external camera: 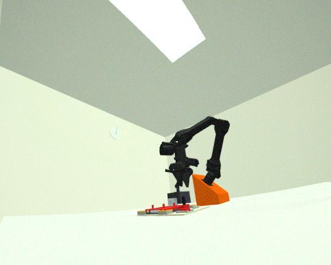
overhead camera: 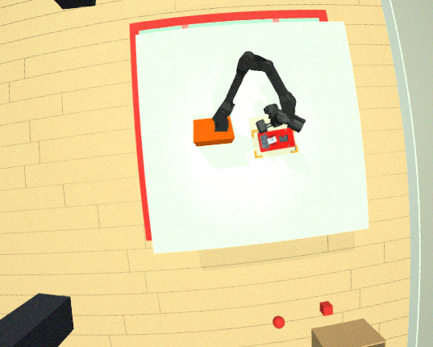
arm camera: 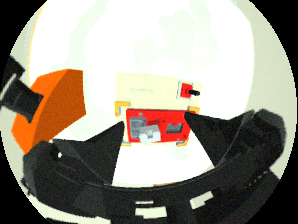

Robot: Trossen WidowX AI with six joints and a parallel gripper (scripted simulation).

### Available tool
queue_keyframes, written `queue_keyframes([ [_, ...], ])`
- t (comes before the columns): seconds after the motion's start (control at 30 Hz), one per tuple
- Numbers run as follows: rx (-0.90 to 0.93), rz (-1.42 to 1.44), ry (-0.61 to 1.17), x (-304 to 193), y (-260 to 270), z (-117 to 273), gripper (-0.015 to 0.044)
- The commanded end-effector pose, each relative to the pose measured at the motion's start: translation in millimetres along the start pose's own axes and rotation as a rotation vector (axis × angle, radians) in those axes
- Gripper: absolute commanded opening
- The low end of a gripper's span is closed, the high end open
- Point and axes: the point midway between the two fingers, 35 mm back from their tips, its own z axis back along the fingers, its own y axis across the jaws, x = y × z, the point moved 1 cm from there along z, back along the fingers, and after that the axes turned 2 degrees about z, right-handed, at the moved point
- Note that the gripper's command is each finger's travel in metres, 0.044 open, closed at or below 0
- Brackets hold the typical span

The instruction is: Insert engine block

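Observation:
The red car body [overhead camera: 281, 147] [arm camera: 160, 114] lies on a pale board between corner brackets. A light grey engine block [overhead camera: 272, 140] [external camera: 172, 201] [arm camera: 150, 133] is at its left half in the wrist view, turned askew to the body's edges and standing above its top in the exterior view. Beside it is a dark grey part [overhead camera: 264, 142] at the left end. A dark rectangular recess [overhead camera: 284, 138] [arm camera: 174, 128] shows at the right half. The slot, the rib and how deep the block sits cannot be made out. My gripper [external camera: 182, 186] [arm camera: 155, 119] is open and empty above the car body, clear of the block.
The arm's orange base [overhead camera: 212, 131] [external camera: 206, 192] [arm camera: 62, 102] stands left of the board in the top view. A small red piece [arm camera: 185, 90] with a black post sits at the board's upper right in the wrist view. Corner brackets [overhead camera: 258, 155] [arm camera: 121, 106] surround the car body.

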Motion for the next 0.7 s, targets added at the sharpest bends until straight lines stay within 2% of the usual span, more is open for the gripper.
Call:
queue_keyframes([
  [0.0, 0.007, 0.024, 0.000, -2.6, 0.5, -0.1, 0.0440],
  [0.23, 0.008, 0.025, 0.004, -70.3, 13.1, 0.8, 0.0440],
  [0.37, 0.007, 0.025, 0.004, -73.6, 12.6, 0.8, 0.0440],
  [0.67, 0.007, 0.025, 0.003, -73.4, 12.8, -27.5, 0.0440],
])
